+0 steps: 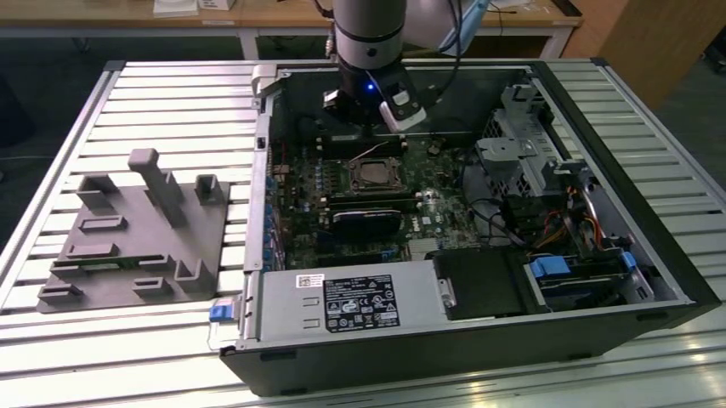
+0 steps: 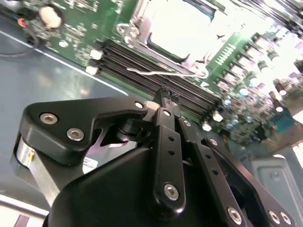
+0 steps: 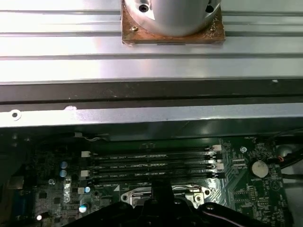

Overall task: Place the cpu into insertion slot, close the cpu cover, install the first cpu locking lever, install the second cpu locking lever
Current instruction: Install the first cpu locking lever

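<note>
My jaws are drawn together with nothing visible between them. In the second wrist view the fingertips (image 2: 164, 100) meet in a point above the long black memory slots (image 2: 128, 59). The insertion slot (image 1: 375, 175) lies just past those slots from the tips. In the exterior view it sits just toward the camera from where the arm (image 1: 369, 42) hangs inside the open case (image 1: 590, 110).

The cpu cover (image 2: 189, 60) looks laid flat over the slot. Its window frames a centre that glares pale in the second wrist view and reads dark in the exterior view. I judge that square to be the cpu (image 2: 182, 21), seated, though I cannot be sure.

Nearest the tips is a thin wire locking lever (image 2: 161, 73). Its long axis runs along the socket edge facing me, parallel to the memory slots. In the exterior view it appears raised at a slant rather than latched. Only the memory slots lie between tips and lever.

The long black card (image 1: 365, 223) is beyond the socket from me. The drive bays (image 1: 533, 170) are well off to the exterior view's right. The grey fixture (image 1: 136, 229) stands apart on the slatted surface (image 1: 170, 102).
</note>
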You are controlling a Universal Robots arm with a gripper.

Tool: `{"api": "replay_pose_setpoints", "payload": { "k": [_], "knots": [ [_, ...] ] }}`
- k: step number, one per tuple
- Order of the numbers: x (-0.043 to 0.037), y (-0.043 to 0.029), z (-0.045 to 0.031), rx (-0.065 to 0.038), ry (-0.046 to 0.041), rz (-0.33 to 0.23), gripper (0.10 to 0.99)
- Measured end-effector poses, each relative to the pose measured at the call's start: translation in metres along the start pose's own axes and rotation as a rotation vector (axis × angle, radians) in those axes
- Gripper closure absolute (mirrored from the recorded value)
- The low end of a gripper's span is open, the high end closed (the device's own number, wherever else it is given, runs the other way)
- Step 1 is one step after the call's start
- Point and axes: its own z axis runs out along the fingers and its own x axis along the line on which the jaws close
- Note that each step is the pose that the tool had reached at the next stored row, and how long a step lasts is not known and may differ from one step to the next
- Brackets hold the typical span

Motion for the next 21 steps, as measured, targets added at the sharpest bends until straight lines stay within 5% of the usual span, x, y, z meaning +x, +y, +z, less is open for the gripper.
{"api": "replay_pose_setpoints", "payload": {
  "k": [4, 7, 21],
  "knots": [
    [0.0004, -0.0005, 0.0017, -0.003, -0.0367, -0.01, 0.98],
    [0.0007, -0.0011, 0.004, -0.004, -0.0548, -0.015, 0.98],
    [0.0026, -0.0073, 0.0252, -0.004, -0.0667, -0.015, 0.98]
  ]
}}
